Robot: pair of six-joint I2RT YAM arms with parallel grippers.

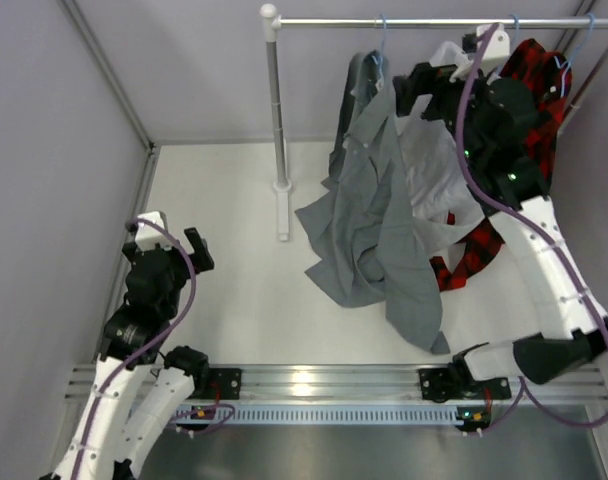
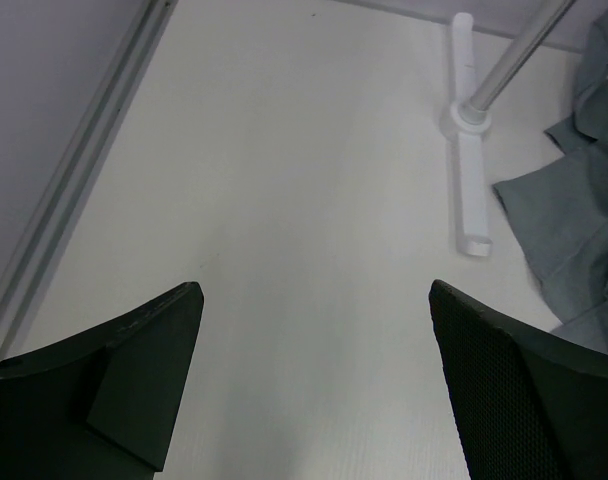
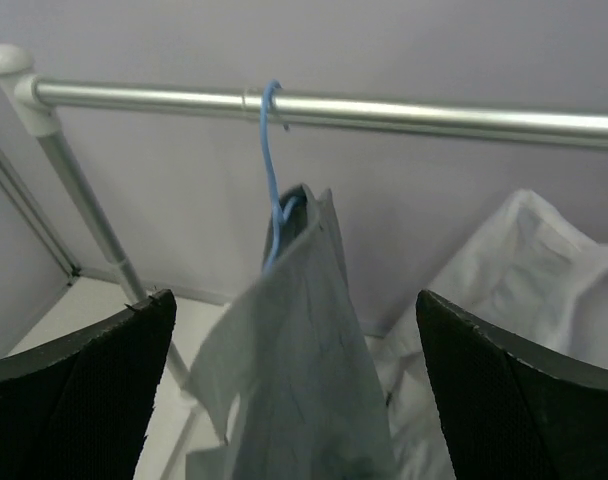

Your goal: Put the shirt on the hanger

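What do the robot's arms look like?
The left arm and right arm have white curved shells with black joints. A purple cable loops along each one. The left tool and right tool are black, with two broad wedge-shaped fingers that have a dotted texture. Tiny green lights glow on the right arm.

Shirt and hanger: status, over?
Left fingers open, over table. Right fingers open, empty, facing rail. Shirt hangs on hanger, hook over rail, hem on table. White shirt beside it.
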